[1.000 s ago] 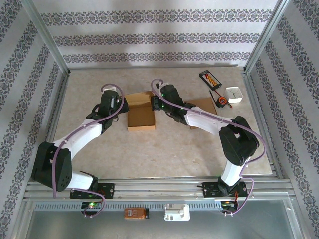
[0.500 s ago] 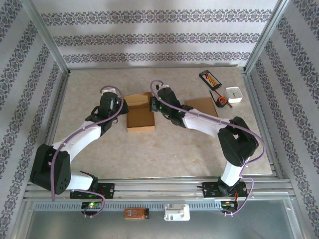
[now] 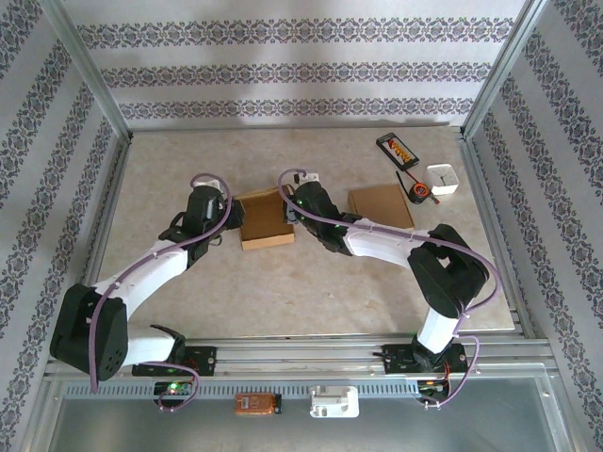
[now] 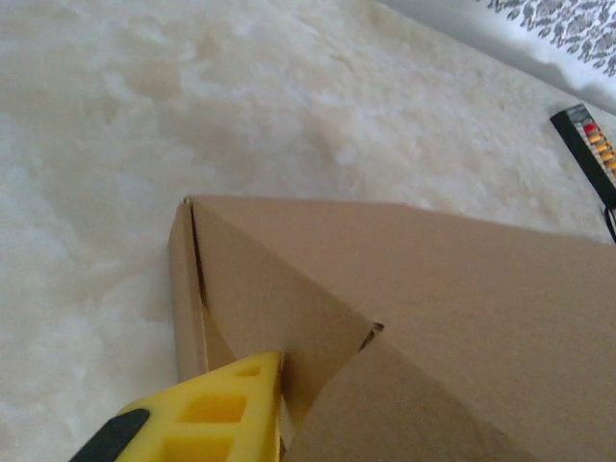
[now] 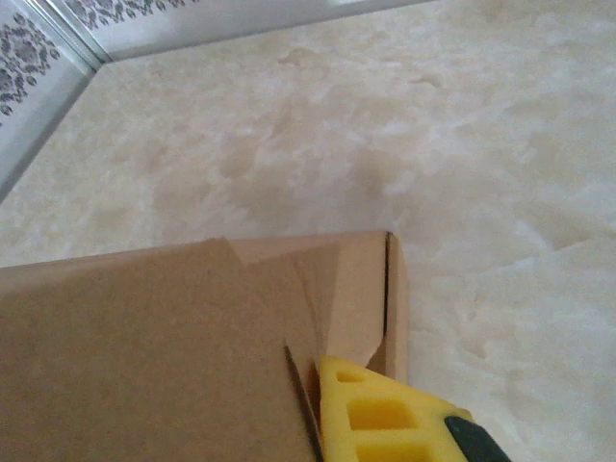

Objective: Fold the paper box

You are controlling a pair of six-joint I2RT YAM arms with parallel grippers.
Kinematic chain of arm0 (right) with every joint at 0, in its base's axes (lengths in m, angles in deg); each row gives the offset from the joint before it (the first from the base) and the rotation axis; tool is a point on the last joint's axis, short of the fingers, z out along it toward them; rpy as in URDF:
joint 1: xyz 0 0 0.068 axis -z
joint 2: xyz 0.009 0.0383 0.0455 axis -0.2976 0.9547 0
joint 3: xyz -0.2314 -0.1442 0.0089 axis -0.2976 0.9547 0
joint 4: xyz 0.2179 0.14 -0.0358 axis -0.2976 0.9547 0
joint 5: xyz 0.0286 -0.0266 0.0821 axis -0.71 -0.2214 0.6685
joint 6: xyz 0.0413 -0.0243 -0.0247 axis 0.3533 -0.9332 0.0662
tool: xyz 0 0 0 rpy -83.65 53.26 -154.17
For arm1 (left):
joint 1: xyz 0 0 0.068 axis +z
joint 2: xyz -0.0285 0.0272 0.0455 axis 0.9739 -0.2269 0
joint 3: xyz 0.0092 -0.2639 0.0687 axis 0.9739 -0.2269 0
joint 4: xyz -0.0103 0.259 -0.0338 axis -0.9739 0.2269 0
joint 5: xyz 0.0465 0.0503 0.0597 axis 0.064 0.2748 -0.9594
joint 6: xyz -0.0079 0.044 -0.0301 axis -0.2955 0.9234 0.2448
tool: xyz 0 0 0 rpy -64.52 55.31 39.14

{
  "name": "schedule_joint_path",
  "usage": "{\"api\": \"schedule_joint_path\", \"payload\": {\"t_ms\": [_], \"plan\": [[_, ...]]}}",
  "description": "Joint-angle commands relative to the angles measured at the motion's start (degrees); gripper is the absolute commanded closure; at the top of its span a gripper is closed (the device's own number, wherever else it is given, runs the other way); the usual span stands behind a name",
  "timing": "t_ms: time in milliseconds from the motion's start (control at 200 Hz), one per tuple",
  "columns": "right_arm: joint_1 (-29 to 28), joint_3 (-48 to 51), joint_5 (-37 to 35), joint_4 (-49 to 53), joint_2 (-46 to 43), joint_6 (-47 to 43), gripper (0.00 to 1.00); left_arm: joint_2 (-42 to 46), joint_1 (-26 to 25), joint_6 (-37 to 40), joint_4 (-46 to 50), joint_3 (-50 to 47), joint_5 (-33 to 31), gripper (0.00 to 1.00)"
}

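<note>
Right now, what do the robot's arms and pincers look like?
Both the left arm and right arm have white links with bulky black joints, and a purple cable loops along each. The left pincer finger and right pincer finger are yellow plastic with hollow cells and black trim.

This looks like a robotics lab test cell: aluminium frame posts (image 3: pixel 94 85) hold wallpaper-printed panels (image 3: pixel 301 66) around a marble-look tabletop (image 3: pixel 311 282), with robot arms (image 3: pixel 151 268) bolted to a metal rail (image 3: pixel 301 353).
</note>
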Motion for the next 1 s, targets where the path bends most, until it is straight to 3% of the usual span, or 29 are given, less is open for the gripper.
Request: {"api": "schedule_joint_path", "payload": {"t_ms": [0,130,250,465,540,879,994], "plan": [[-1.44,2.56,-0.27,4.01,-0.09,-1.99,0.87,2.03,-1.42,-0.41,3.47,-2.33,2.68,0.79],[-2.10,3.17,-0.33,3.18,-0.23,-2.95,0.86,5.13,-1.57,-1.07,3.89,-5.34,1.15,0.77],[-2.35,3.51,-0.26,3.04,-0.90,-3.25,0.84,7.25,-1.57,-1.44,4.32,-6.12,1.38,0.69],[-2.79,5.32,0.68,3.46,-4.00,-3.82,0.71,10.93,-2.07,-2.17,4.49,-7.04,3.01,0.38],[-2.90,6.21,0.87,3.76,-5.27,-3.69,0.62,12.67,-2.60,-2.14,4.79,-7.34,3.33,0.32],[-2.97,12.03,8.37,4.41,-19.36,-6.20,0.35,25.58,-7.11,-7.70,14.32,-7.62,1.31,0.25],[-3.16,13.18,9.89,5.74,-25.57,-7.54,0.29,32.74,-8.46,-11.58,10.09,-10.50,-0.02,0.25]]}}
